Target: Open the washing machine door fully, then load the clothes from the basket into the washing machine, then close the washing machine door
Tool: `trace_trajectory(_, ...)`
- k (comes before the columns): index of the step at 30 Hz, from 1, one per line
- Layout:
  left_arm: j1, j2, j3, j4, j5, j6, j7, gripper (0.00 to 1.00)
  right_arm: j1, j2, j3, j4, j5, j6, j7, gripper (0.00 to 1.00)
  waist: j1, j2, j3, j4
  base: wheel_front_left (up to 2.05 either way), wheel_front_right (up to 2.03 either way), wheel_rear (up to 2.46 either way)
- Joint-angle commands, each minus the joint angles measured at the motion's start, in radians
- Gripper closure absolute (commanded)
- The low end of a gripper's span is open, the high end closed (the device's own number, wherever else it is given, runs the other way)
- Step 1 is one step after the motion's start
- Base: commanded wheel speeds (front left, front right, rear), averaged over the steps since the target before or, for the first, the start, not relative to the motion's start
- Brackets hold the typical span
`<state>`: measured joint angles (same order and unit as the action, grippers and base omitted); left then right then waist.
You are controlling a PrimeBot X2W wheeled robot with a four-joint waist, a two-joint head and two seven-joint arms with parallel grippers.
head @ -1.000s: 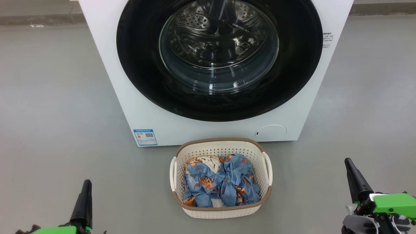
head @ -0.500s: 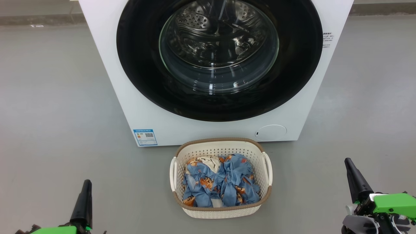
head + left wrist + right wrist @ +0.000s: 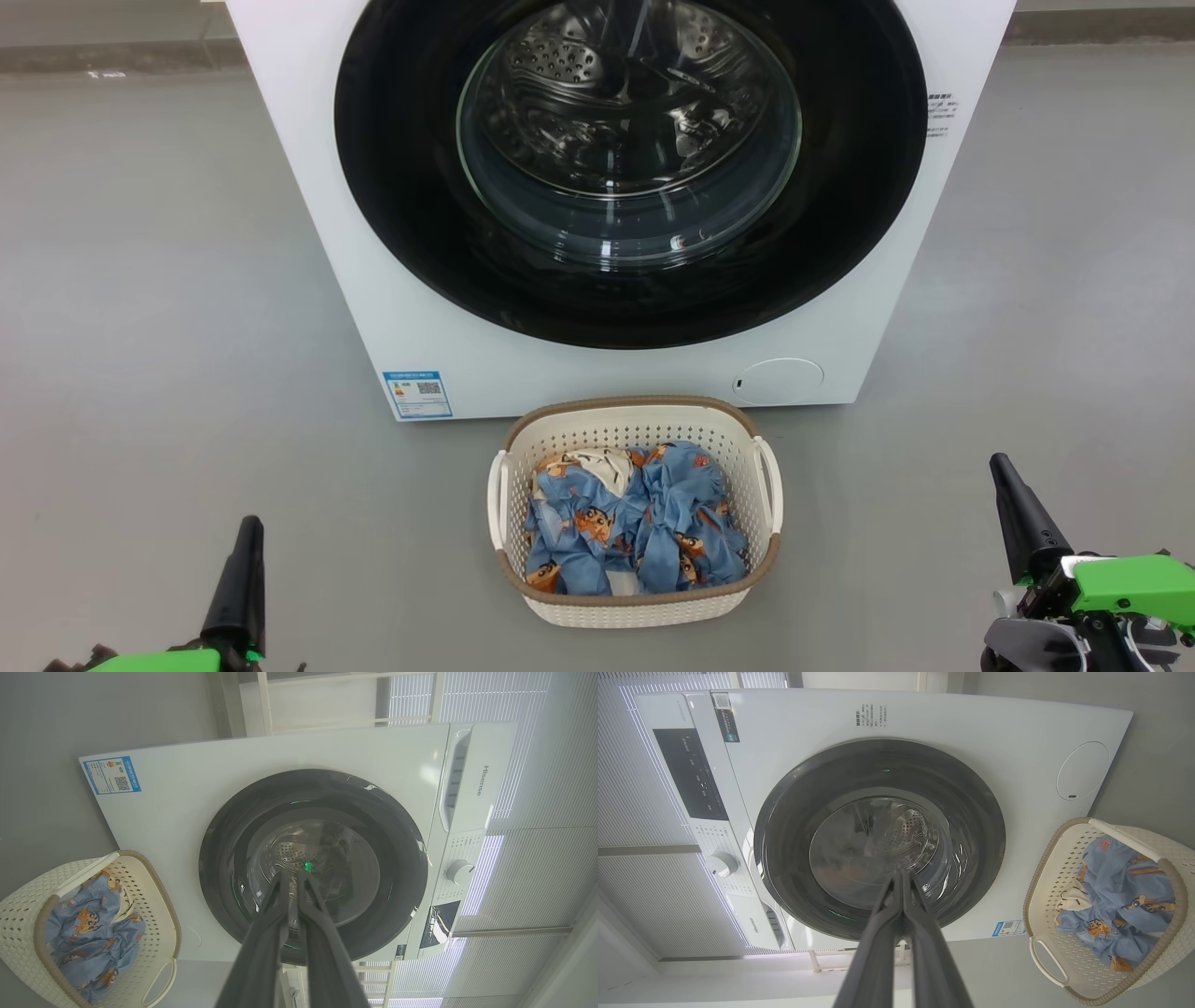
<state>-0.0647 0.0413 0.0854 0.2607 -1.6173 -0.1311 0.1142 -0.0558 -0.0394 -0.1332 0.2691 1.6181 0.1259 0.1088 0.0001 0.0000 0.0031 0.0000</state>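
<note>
The washing machine door [image 3: 630, 159] is shut. The basket [image 3: 635, 407] of blue clothes [image 3: 635, 523] sits just in front, handy for loading. The left gripper [image 3: 248, 532] and right gripper [image 3: 1004, 471] hang low, fingers pressed together, holding nothing.

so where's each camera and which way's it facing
head view: on the head, facing forward and down at the white boxy washing machine; left end effector and right end effector at lower corners.
left wrist view: left wrist, along its shut fingers at the round glossy black door.
right wrist view: right wrist, likewise.
shared: cream perforated plastic basket of blue printed clothes.
</note>
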Motion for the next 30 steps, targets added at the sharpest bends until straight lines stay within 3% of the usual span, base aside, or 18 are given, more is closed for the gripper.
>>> trace_trajectory(1,-0.043,0.009,0.028,-0.016,0.008,0.0,-0.001,1.0,-0.052,-0.011,0.019,-0.024,-0.009,0.005,0.004,1.0,0.0,0.0,0.0,0.0,0.0,0.0,0.0)
trace_trajectory(21,-0.043,0.009,0.028,-0.016,0.008,0.0,-0.001,1.0,-0.052,-0.011,0.019,-0.024,-0.009,0.005,0.004,1.0,0.0,0.0,0.0,0.0,0.0,0.0,0.0)
trace_trajectory(22,0.0,0.0,0.0,0.0,0.0,0.0,0.0,0.0,0.0,0.0,0.0,0.0,0.0,0.0,0.0,0.0,0.0,0.0,0.0,0.0,0.0,0.0,0.0)
trace_trajectory(30,0.016,-0.005,-0.004,0.023,0.005,0.0,-0.01,0.0,0.015,0.012,0.012,0.022,-0.007,0.0,-0.015,0.0,0.0019,0.0,0.0,0.0,0.0,0.0,0.0)
